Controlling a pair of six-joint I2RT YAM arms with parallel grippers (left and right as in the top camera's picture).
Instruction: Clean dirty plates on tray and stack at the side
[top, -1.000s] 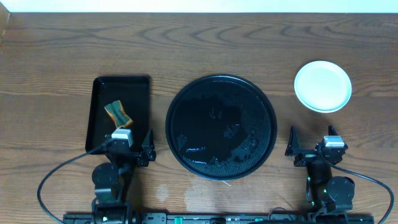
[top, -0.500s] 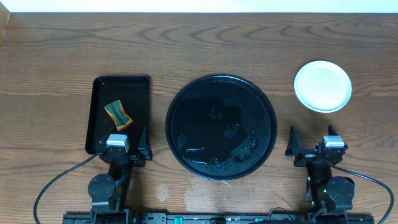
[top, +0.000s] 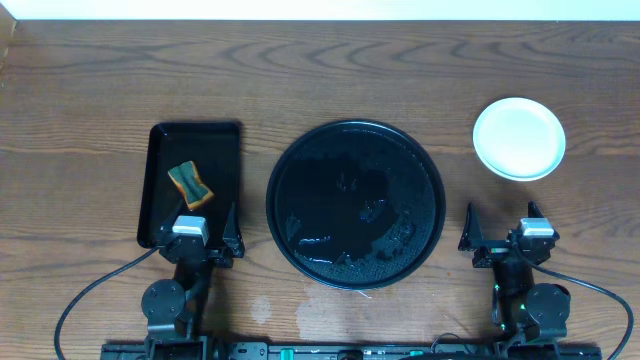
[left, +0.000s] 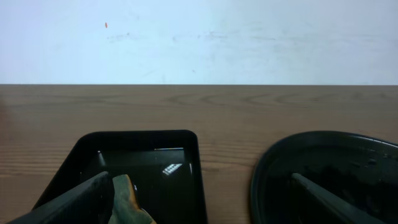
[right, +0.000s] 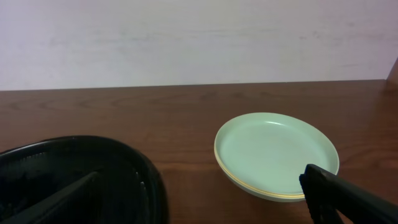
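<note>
Over the last second the left gripper (top: 200, 225) has risen a little, still over the near edge of the rectangular tray (top: 195, 127), and in the last half second it has not moved at all. The right gripper (top: 500, 225) has stayed parked at about 5 o'clock throughout. Both claws are released, fingers spread wide with nothing between them.

The round tray (top: 300, 160) sits at the centre of the table (top: 100, 80) with no plate on it. The plates (top: 519, 138) are stacked at 2 o'clock, well apart from the tray. The sponge (top: 190, 185) lies back in the rectangular tray at 9 o'clock. We judge the job done and the arms gone to rest.

From above, the stack reads as a single disc, so we cannot count it. The right wrist view shows a mint top plate, clean, with a thin yellow line under its rim that suggests another beneath; a third we cannot make out. Whether the lower faces are clean is hidden. The tray's glossy patches could be water or reflections; we cannot tell which. In both wrist views the fingers are cut off by the frame's bottom edge.
</note>
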